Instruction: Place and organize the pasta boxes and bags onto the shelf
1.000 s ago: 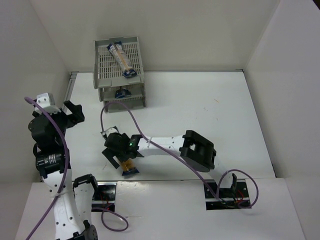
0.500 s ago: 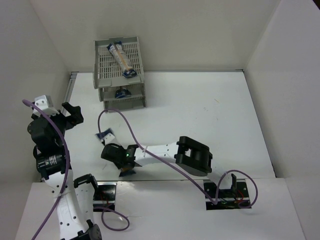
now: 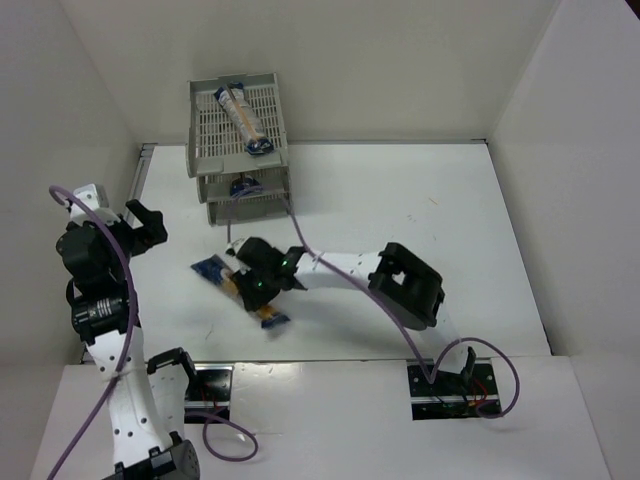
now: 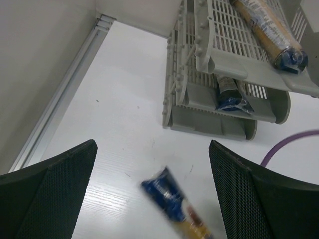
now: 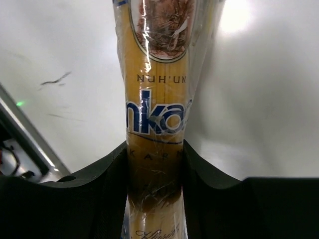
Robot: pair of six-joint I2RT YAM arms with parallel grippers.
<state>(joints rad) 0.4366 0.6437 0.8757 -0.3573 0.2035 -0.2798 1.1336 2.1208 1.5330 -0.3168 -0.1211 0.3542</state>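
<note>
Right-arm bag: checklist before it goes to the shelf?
1. Grip: right jaws shut on the bag about mid-length: ok.
2. Bag lifted off the table: cannot tell, as it is blurred in the top view.
3. Room on the shelf: the top-tier bag lies diagonally with bare tray beside it: ok.
4. Middle tier: the middle-tier bag sits at the front, with some space left: ok.
5. Left arm out of the way: left jaws open, off to the left: ok.
6. Cable: it loops across the shelf front, so it may snag: not ok.
</note>
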